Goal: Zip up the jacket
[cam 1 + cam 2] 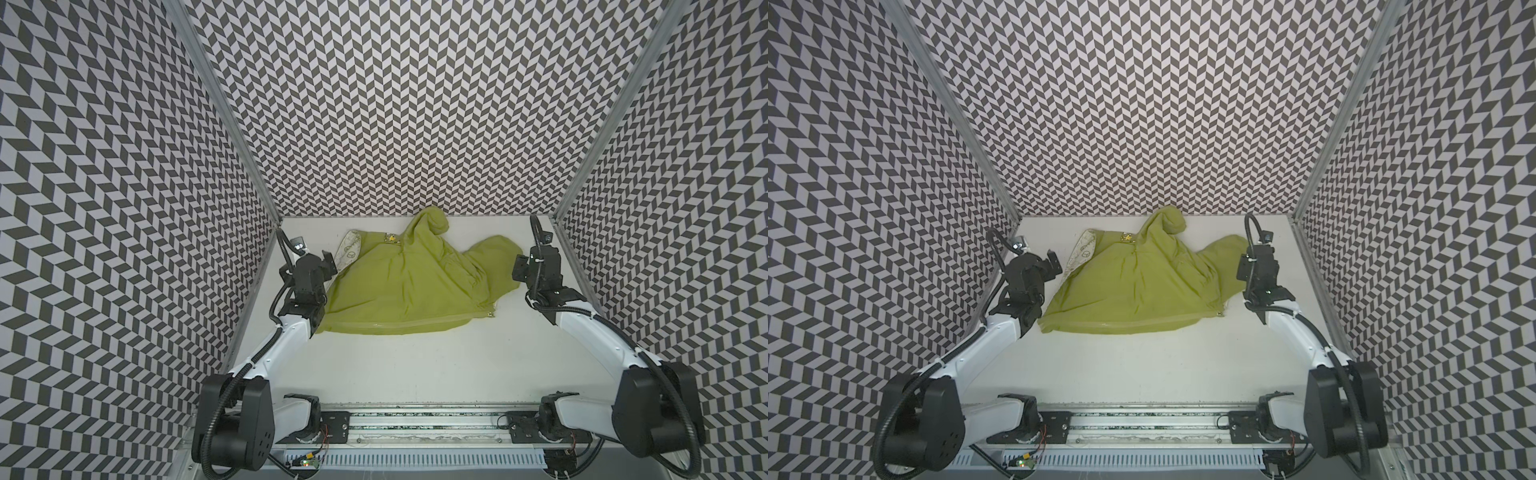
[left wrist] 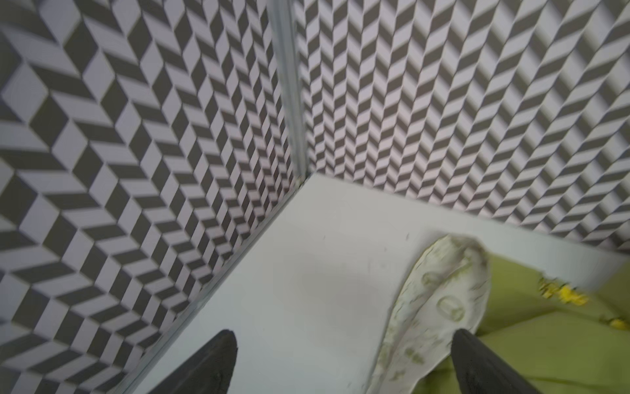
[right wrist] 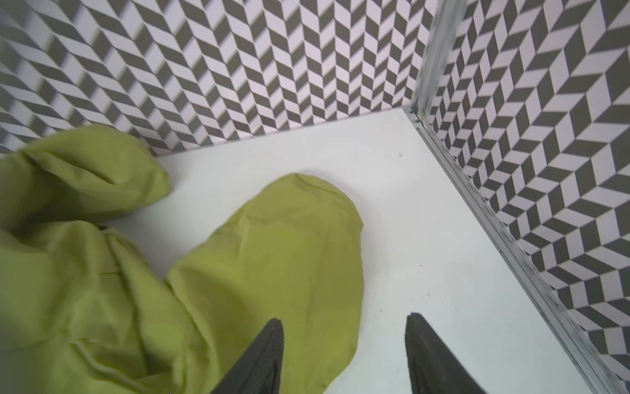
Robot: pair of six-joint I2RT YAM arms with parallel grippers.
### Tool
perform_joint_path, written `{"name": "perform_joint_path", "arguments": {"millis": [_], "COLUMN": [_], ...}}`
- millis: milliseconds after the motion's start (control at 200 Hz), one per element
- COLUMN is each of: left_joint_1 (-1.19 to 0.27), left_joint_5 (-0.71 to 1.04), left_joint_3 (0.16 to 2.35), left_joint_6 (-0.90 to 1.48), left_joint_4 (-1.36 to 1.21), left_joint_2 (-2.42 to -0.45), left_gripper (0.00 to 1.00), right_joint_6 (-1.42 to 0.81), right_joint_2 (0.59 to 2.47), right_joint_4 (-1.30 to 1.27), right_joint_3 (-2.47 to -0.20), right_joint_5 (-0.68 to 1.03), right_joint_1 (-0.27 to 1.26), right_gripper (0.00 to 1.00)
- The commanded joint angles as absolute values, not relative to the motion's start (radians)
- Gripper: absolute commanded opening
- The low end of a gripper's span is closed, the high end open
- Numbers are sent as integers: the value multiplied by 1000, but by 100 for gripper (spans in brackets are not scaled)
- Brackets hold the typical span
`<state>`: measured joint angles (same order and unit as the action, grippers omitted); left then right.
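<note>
The olive-lime jacket (image 1: 407, 282) (image 1: 1133, 291) lies crumpled at the back of the white table. Its zipper line runs along the near edge, with a small metal end (image 1: 491, 314) at the right. A flap of cream printed lining (image 1: 347, 251) (image 2: 439, 307) is turned out at the left. My left gripper (image 1: 330, 259) (image 2: 344, 344) hovers open beside that flap, one finger (image 2: 477, 361) over the lining's edge. My right gripper (image 1: 519, 270) (image 3: 344, 327) is open at the jacket's right lobe (image 3: 283, 245). One finger (image 3: 266, 354) is over the fabric, the other over bare table.
Chevron-patterned walls close in the table (image 1: 415, 365) on the left, back and right. Both grippers are close to the side walls. The arm bases sit on a rail (image 1: 415, 424) along the front edge.
</note>
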<state>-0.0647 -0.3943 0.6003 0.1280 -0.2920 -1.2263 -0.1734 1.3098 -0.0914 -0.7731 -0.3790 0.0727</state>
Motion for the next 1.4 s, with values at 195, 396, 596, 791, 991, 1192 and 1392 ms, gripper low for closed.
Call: {"name": "perform_joint_path", "arguments": {"millis": [195, 396, 596, 791, 991, 1192, 1392], "left_joint_1": [40, 55, 49, 52, 41, 34, 29], "left_joint_5": [-366, -252, -134, -137, -167, -180, -190], "left_joint_3": [491, 556, 375, 394, 426, 423, 423], "left_joint_6": [123, 151, 74, 83, 85, 80, 76], "left_joint_4": [-524, -535, -969, -884, -832, -838, -839], "left_joint_2": [-1398, -1507, -1574, -1549, -1556, -1556, -1555], "left_gripper": [100, 100, 100, 100, 100, 100, 100], "right_joint_6": [-74, -39, -4, 13, 7, 1, 11], "right_joint_2": [1506, 1528, 1544, 1499, 1562, 1549, 1575], "right_joint_4": [-231, -577, -934, -897, -868, -834, -935], "right_joint_3": [-744, -567, -370, -343, -405, -433, -389], "right_joint_5": [-369, -325, -234, -209, -255, -268, -268], "right_joint_1": [54, 58, 54, 57, 64, 67, 70], "right_gripper": [61, 63, 65, 70, 100, 100, 100]}}
